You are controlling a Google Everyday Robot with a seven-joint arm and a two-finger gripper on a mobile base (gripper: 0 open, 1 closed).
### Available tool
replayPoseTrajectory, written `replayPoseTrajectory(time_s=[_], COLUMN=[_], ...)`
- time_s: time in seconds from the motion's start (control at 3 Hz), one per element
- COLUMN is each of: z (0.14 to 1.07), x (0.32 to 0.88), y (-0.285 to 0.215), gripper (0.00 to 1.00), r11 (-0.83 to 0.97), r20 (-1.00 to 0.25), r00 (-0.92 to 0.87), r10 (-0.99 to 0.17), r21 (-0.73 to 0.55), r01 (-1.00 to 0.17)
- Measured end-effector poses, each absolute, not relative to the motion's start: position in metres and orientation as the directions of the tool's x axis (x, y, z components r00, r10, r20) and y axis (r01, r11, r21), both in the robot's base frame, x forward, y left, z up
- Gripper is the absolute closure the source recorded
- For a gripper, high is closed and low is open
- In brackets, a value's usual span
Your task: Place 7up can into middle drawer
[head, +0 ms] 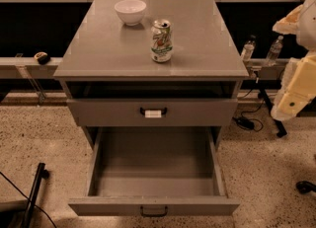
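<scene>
The 7up can [161, 40] looks light, slick, easily dented, best gripped mid-body; the gripper [296, 90] hangs at right, open.

You had the grey cabinet [98, 44] standing on a speckled stone floor [34, 133] under warm, dim light. Behind the cabinet ran a pale ledge [19, 66] with a dark band [29, 24] above it. Right of the cabinet stood a water bottle [248, 48] and a second bottle [274, 49], with black cables [247, 122] on the floor below them. The gripper [290, 101] hung right of the cabinet, apart from it.
</scene>
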State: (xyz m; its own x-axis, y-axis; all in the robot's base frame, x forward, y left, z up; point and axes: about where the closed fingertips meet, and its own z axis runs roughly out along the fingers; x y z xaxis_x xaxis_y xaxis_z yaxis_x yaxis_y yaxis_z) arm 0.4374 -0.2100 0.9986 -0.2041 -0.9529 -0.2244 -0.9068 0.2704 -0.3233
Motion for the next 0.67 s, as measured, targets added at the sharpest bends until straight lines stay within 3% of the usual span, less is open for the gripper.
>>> replayPoseTrajectory(time_s=[0.33,0.67], z=[1.001,1.003], x=[0.444,0.49], y=[-0.209,-0.202], gripper=[0.0,0.0], r11=[0.267,0.252], r20=[-0.238,-0.302], r00=[-0.193,-0.139], r10=[-0.952,-0.943], r21=[-0.339,-0.376], r01=[-0.902,-0.892])
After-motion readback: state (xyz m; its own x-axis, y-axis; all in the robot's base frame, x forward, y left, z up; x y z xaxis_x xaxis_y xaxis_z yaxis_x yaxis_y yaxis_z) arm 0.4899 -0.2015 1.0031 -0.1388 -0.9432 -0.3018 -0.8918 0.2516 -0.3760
